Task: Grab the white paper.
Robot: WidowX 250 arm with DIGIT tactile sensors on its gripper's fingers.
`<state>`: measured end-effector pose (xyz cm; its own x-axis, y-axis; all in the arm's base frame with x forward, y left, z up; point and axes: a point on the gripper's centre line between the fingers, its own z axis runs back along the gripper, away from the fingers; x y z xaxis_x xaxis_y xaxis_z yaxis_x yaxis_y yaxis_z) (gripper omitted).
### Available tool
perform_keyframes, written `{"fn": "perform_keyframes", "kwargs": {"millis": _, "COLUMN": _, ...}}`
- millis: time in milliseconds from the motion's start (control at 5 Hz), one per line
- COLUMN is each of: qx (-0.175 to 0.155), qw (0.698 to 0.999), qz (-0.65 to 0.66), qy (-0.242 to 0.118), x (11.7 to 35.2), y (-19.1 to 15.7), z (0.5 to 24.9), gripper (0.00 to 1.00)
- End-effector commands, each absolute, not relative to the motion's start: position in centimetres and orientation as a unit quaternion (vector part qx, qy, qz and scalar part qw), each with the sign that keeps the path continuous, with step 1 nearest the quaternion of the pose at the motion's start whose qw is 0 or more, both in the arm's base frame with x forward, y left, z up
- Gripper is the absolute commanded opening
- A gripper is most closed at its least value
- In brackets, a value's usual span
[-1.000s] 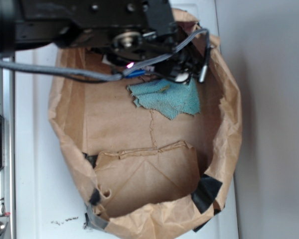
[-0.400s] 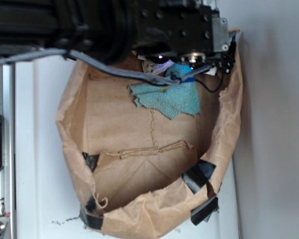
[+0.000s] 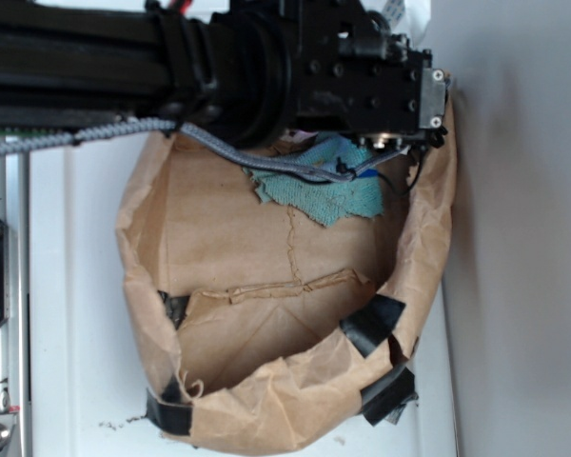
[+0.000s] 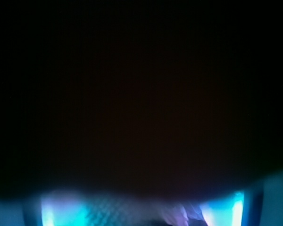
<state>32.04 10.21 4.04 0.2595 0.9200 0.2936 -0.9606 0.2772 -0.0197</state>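
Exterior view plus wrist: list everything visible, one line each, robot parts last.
Brown paper bag: one, tan, lying open on the white surface, rim crumpled, filling most of the exterior view.
Black tape: several patches, black, on the bag's lower rim.
Teal cloth: one, teal-green, inside the bag near its upper edge, partly under the arm.
White surface: one, white, under the bag.
White paper: a bit of it visible, pale and crumpled, at the bottom edge of the wrist view; the rest may be hidden under the arm.
Wrist view: almost all dark, with a blurred blue-white strip and a bit of the paper along the bottom.
Cable: grey, running from the arm over the bag.
Robot arm: one, black, across the top; gripper hidden.
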Motion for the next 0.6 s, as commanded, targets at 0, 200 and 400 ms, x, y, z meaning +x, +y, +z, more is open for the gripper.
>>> {"fn": "perform_keyframes", "kwargs": {"millis": 0, "qx": 0.007, "qw": 0.790, "qz": 0.595, "qy": -0.148, "x": 31.7, "y": 10.5, "z": 7.8, "gripper": 1.00}}
{"fn": "perform_keyframes", "kwargs": {"millis": 200, "qx": -0.021, "qw": 0.790, "qz": 0.594, "qy": -0.149, "x": 30.4, "y": 10.4, "z": 10.8, "gripper": 1.00}}
{"fn": "perform_keyframes", "kwargs": {"millis": 400, "qx": -0.035, "qw": 0.798, "qz": 0.583, "qy": -0.149, "x": 29.8, "y": 10.1, "z": 11.5, "gripper": 1.00}}
